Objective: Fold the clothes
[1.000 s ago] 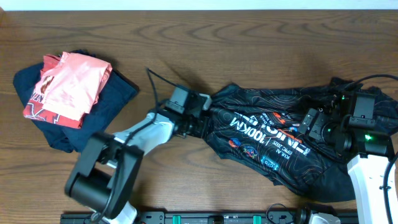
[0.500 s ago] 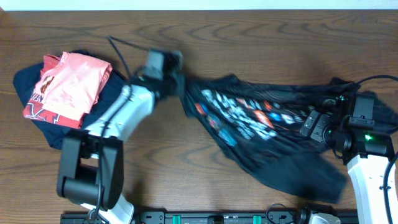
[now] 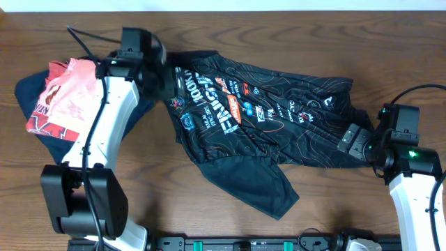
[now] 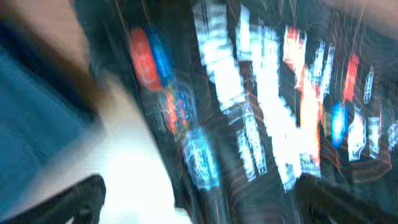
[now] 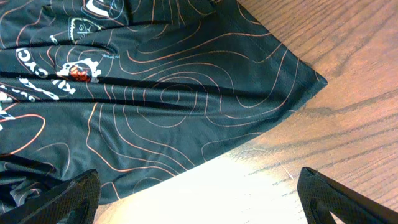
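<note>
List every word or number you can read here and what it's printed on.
"CYC", partial: small white letters on the black garment, right wrist view.
Large white chest lettering on it: too skewed to read with confidence.
White print on the pink shirt: unreadable.
Left wrist view: all blurred.

Swung from the right side to mid-table by the left gripper [image 3: 166,78], pulling the clothes [image 3: 265,118] out long and flatter.
</note>
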Controlling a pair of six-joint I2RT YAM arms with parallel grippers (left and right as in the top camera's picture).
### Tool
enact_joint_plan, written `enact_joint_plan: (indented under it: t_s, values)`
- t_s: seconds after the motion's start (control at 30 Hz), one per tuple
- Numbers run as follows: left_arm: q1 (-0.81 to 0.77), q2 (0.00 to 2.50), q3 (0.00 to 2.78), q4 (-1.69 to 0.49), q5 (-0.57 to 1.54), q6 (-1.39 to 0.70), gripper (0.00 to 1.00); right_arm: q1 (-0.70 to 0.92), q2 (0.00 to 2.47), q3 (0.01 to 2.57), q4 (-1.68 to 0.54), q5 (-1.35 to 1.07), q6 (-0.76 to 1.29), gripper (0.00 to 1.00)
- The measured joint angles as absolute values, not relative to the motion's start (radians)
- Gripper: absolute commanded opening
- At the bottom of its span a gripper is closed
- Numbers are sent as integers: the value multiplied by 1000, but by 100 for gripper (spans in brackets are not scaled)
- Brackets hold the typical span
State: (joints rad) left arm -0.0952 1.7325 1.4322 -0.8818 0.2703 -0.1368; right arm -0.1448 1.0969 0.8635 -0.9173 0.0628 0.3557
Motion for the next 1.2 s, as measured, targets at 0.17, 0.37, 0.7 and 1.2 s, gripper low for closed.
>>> enact_joint_plan:
  t_s: [0.17,0.37,0.7,1.2]
  values:
    - [-157,1732,1404,-1140,356,-167,98,-145,1097,864,-917,65,363,99]
    - [-254,1732,1250,-1155,392,-254,98,-145,1097,864,-917,68,364,99]
    - [-460,1732,948,-752,409,-334,99,-173,1108,864,-917,72,366,99]
    - [-587,1708,850,-485,415,-532,6,-173,1111,865,-925,72,367,99]
